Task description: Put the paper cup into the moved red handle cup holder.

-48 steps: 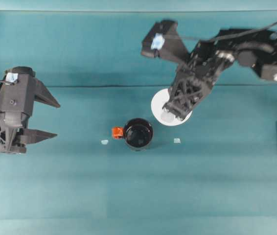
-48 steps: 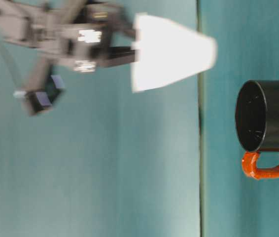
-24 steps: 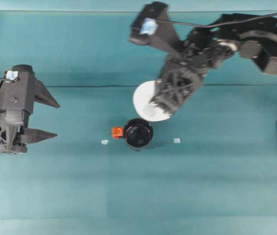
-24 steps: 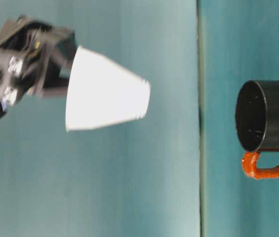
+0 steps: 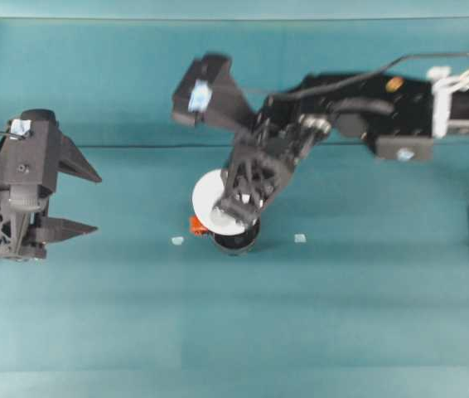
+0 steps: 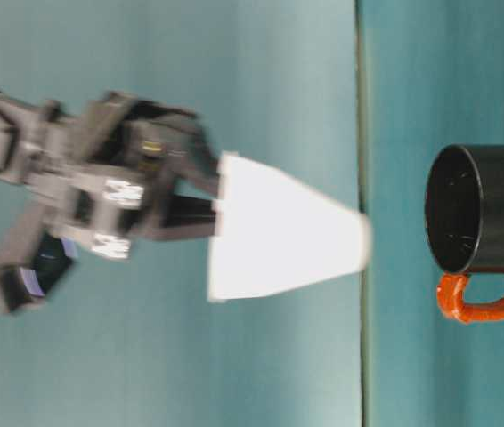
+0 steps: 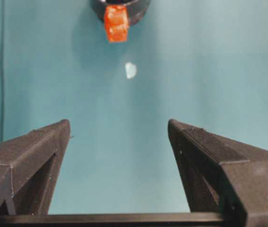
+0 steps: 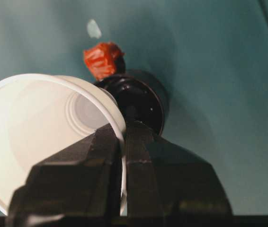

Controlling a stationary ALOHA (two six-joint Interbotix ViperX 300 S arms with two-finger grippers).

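Paper cup [image 6: 279, 240] is pinched at rim by right gripper [image 8: 123, 142], held above and just off red handle cup holder [image 6: 483, 209]; axis tilted.

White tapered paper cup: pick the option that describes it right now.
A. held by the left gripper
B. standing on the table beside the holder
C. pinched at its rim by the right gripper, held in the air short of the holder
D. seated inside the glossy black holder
C: the right gripper pinches the rim of the white tapered paper cup, which hangs in the air with its bottom short of the glossy black cup holder.
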